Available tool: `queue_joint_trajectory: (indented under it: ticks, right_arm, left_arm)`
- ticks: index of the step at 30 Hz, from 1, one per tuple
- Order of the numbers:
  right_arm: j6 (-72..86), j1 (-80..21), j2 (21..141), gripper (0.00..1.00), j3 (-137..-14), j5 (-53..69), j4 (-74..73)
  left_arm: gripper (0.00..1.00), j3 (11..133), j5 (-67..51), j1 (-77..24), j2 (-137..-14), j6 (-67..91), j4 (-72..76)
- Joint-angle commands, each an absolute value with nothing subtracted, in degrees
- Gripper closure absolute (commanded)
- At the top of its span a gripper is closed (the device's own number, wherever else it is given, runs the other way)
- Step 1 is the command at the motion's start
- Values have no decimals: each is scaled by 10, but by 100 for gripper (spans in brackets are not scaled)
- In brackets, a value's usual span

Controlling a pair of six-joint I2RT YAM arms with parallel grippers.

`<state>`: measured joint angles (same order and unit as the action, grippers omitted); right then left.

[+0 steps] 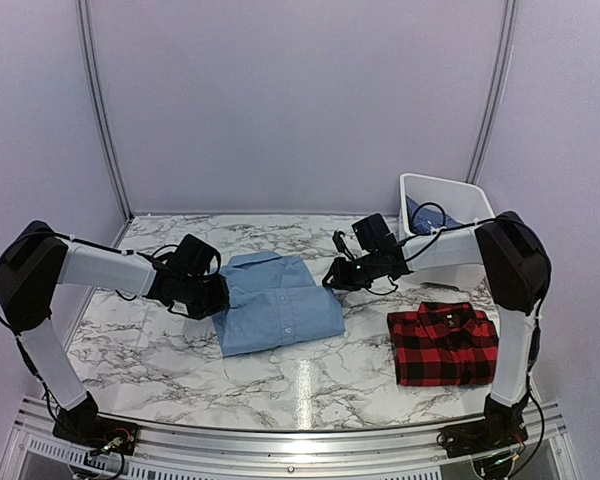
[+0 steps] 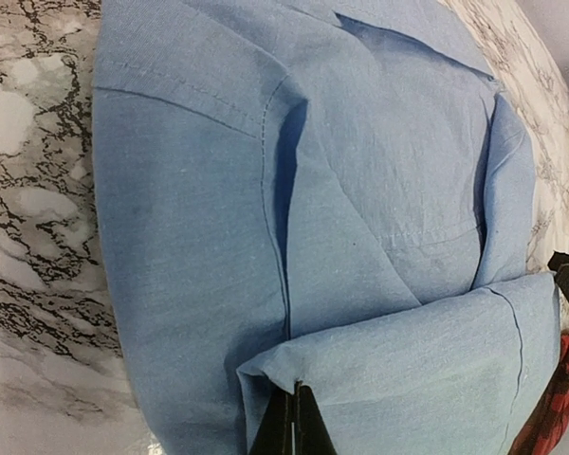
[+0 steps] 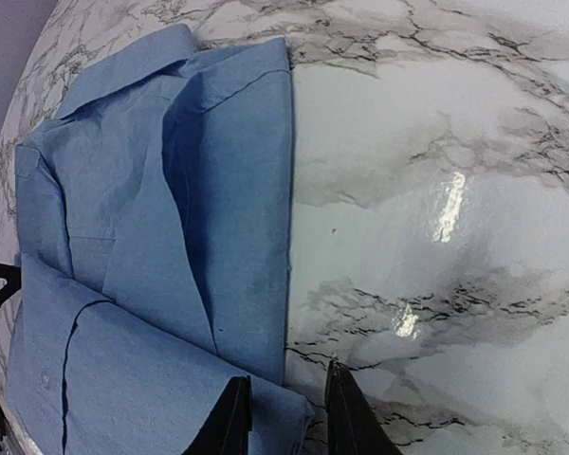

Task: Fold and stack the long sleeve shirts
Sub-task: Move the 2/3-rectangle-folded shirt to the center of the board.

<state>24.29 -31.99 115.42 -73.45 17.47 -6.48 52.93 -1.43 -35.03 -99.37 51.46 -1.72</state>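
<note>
The plain light blue shirt [image 1: 280, 300] lies partly folded at the middle of the table, its lower part turned up over the body. My left gripper [image 1: 216, 296] is at its left edge, shut on a corner of the folded-over cloth [image 2: 297, 417]. My right gripper [image 1: 332, 278] is at the shirt's right edge and open [image 3: 284, 417]. It straddles the right corner of the fold [image 3: 294, 412], one finger over cloth and the other over the table. The red-and-black plaid shirt [image 1: 443, 343] lies folded at the right. The darker blue patterned shirt [image 1: 420, 215] sits in the bin.
A white plastic bin [image 1: 450, 190] stands at the back right, behind the right arm. Marble tabletop [image 1: 180, 350] shows around the shirts. Grey walls close in the back and sides. The plaid shirt's edge shows in the left wrist view [image 2: 561, 398].
</note>
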Motion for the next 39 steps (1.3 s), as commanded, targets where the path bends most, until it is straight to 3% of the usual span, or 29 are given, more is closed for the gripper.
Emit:
queue_joint_trajectory:
  ticks: [1,6,18,21,26,34,39]
  right_arm:
    - [252,-324,1159,76,-738,167,-65]
    - [253,-325,1157,71,-731,168,-63]
    - [273,-325,1154,75,-711,202,-34]
    - [277,-325,1155,81,-711,207,-30]
    - [270,-330,1141,100,-715,180,-40]
    - [238,-363,1088,100,-752,97,-71]
    - [218,-368,1120,100,-847,81,-90]
  left_arm:
    - [100,547,-12,-348,-987,510,-33]
    - [100,546,-13,-348,-987,510,-32]
    - [100,545,-11,-348,-989,511,-32]
    - [100,545,-12,-348,-989,511,-32]
    - [100,541,-15,-348,-976,507,-34]
    - [100,535,-13,-348,-905,495,-53]
    - [100,566,-17,-311,-898,467,-86]
